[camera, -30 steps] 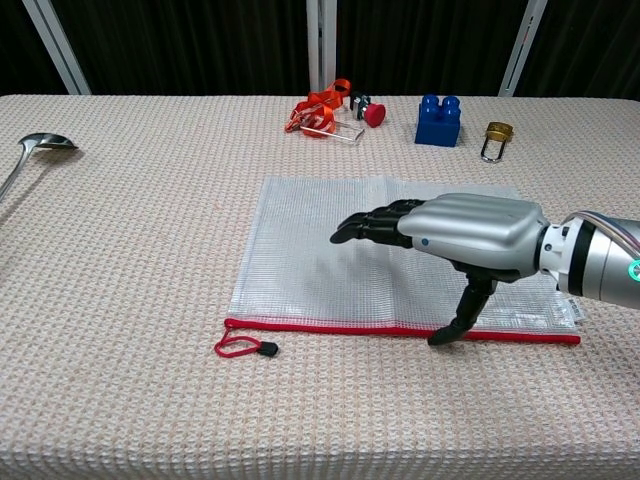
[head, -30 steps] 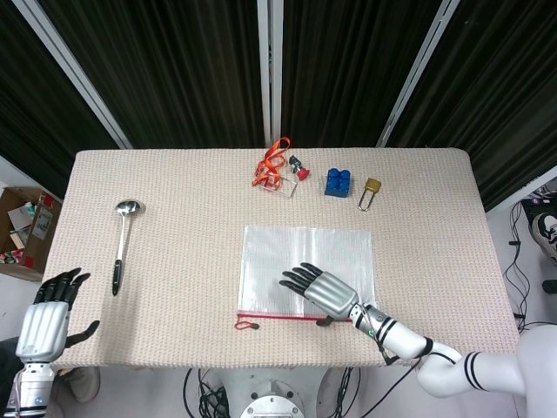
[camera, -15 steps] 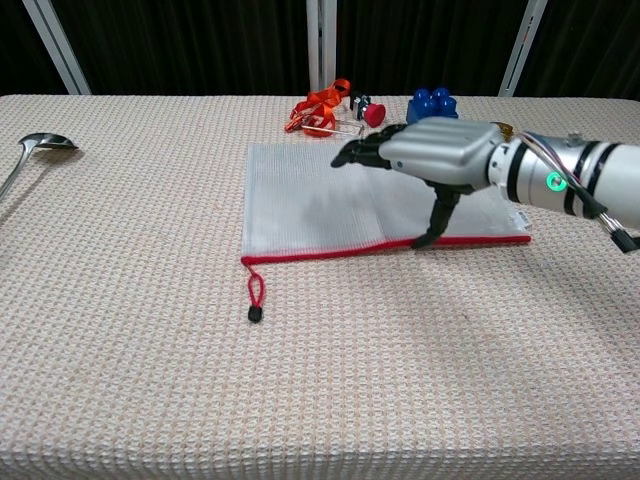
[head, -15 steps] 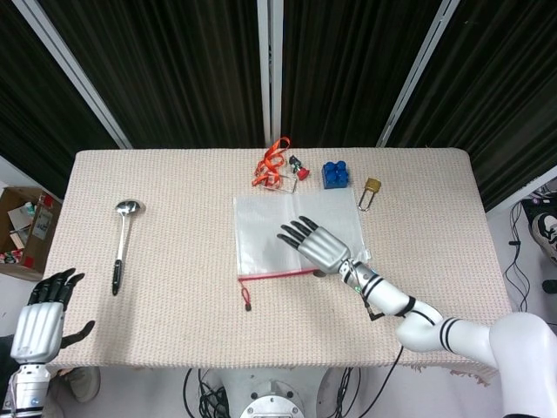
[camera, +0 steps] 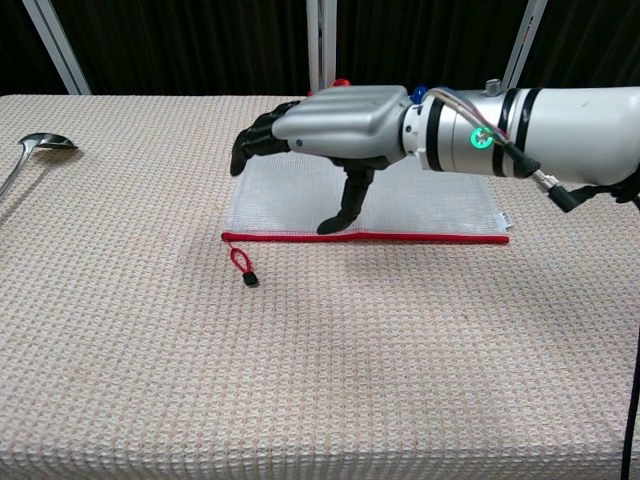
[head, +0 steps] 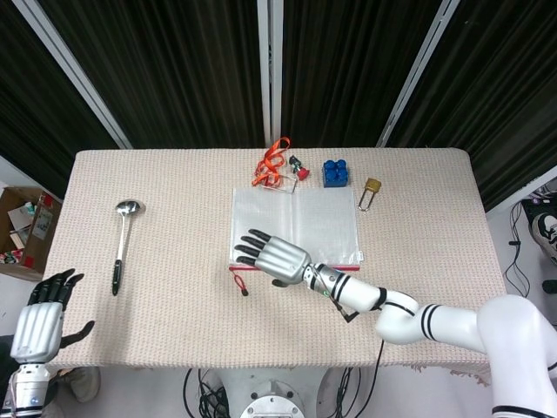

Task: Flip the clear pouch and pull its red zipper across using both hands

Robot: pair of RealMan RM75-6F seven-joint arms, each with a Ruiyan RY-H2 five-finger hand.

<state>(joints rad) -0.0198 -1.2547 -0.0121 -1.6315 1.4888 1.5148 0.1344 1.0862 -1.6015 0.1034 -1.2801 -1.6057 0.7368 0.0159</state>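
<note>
pouch (head: 296, 228): slid toward table's far edge, zip side near
right hand (head: 271, 256): fingers spread, empty, moved over zip's left end
left hand (head: 42, 320): open, idle off table's near-left corner

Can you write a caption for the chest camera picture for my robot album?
Right hand hovers flat over the clear pouch, thumb tip at its red zipper.
</note>
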